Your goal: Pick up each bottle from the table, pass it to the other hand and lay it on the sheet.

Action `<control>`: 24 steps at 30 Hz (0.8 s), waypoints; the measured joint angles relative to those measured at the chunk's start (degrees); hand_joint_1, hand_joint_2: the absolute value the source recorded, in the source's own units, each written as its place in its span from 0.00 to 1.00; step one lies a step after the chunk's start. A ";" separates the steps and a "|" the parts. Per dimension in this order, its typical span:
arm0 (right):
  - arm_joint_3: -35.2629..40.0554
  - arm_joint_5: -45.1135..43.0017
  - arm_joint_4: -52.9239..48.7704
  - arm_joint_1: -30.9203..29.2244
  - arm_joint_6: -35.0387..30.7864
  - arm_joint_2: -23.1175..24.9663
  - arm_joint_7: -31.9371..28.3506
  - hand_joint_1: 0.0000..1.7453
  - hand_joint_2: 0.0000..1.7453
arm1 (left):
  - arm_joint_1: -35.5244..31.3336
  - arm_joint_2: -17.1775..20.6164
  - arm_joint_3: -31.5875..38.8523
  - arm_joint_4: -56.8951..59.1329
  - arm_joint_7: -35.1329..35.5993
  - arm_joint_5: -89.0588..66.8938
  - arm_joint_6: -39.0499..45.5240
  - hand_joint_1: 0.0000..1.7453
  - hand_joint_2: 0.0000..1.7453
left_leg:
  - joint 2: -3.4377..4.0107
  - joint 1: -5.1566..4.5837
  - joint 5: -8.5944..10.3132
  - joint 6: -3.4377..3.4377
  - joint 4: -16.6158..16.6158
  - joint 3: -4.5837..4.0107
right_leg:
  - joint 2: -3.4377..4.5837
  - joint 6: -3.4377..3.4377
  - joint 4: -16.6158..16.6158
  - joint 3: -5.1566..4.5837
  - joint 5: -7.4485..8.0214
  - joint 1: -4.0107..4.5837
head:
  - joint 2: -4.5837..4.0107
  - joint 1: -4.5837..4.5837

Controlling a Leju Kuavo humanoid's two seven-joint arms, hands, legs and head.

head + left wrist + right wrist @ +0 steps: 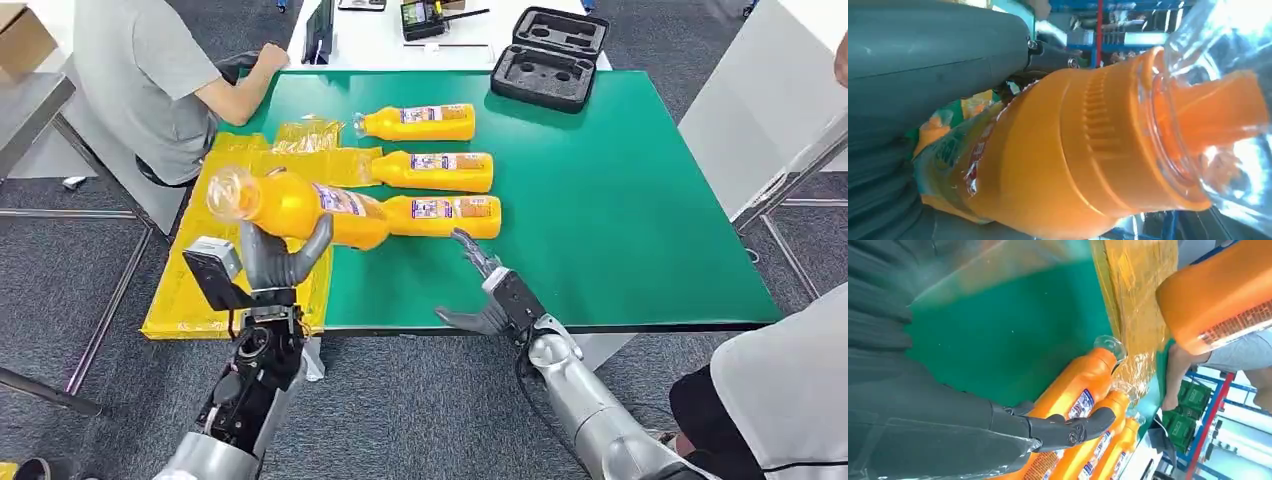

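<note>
The robot's left hand [283, 258] is gripping an orange bottle [300, 208] around its body, fingers wrapping up and around it, and is holding it tilted in the air over the left edge of the green table [620, 200]. The held bottle's clear cap is pointing toward the left, above the crinkled yellow sheet [205, 290] that is lying across the table's left side and hanging over its edge. In the left wrist view, the bottle's ribbed neck and clear cap are sitting just past the grey thumb.

The right hand [485, 290] is hovering at the near edge of the table with its fingers spread apart, holding nothing, close to the nearest of three more bottles [440, 216]. These three are lying on their sides in a row on the green surface, caps pointing toward the sheet.

A person in a grey shirt [150, 80] is sitting at the far left corner, and a black foam case [550, 58] is resting at the table's far edge.
</note>
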 measured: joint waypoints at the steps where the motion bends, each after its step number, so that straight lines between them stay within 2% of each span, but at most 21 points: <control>1: -0.04 0.00 0.00 0.00 -0.11 0.04 0.00 0.00 1.00 | -0.24 0.26 -0.29 -0.13 0.02 -1.96 3.22 1.00 1.00 | 0.00 0.00 0.00 0.00 0.00 0.00 | 0.00 0.00 0.00 0.00 0.00 0.00 | 0.00 0.02; 4: -0.15 0.02 0.00 0.01 -0.28 0.11 0.00 0.00 1.00 | -2.39 2.34 -4.40 1.12 0.02 -12.51 22.71 1.00 1.00 | 0.00 0.00 0.00 0.00 0.00 0.00 | 0.00 0.00 0.00 -0.01 0.00 0.00 | 0.00 0.02; 6: -0.20 0.00 0.00 0.01 -0.28 0.15 0.00 0.00 1.00 | -4.51 3.45 -6.14 3.74 0.02 -23.45 28.61 1.00 1.00 | -0.09 0.00 0.04 0.04 0.00 -0.01 | -0.09 0.00 0.00 0.01 0.00 0.00 | 0.00 0.02; 10: -0.22 -0.11 0.00 0.01 0.04 0.63 0.00 0.00 1.00 | -6.90 3.65 -3.32 8.42 0.09 -46.54 29.04 1.00 1.00 | 0.01 -0.01 0.05 0.03 0.00 -0.01 | 0.01 0.00 0.01 0.00 0.01 -0.01 | 0.00 0.00; 14: -0.22 -0.33 0.00 0.02 0.35 0.96 0.00 0.00 1.00 | -8.92 2.75 5.87 11.69 2.93 -66.84 29.13 1.00 1.00 | 0.04 0.00 0.05 0.03 0.00 0.01 | 0.01 0.00 0.01 -0.02 0.01 0.00 | 0.00 0.04; 18: -0.22 -0.37 0.00 0.01 0.37 1.11 0.00 0.00 1.00 | -9.74 2.29 11.17 13.40 3.72 -69.21 29.18 1.00 1.00 | 0.03 0.03 0.06 0.02 0.00 0.01 | 0.01 0.00 0.01 -0.02 0.01 0.02 | 0.00 0.02; 24: -0.22 -0.44 -0.02 0.01 0.55 1.38 0.00 0.00 1.00 | -10.28 1.86 13.81 14.64 4.35 -70.15 29.18 1.00 1.00 | 0.02 0.02 0.06 0.02 0.00 0.00 | 0.00 0.00 0.01 -0.02 0.00 0.01 | 0.00 0.04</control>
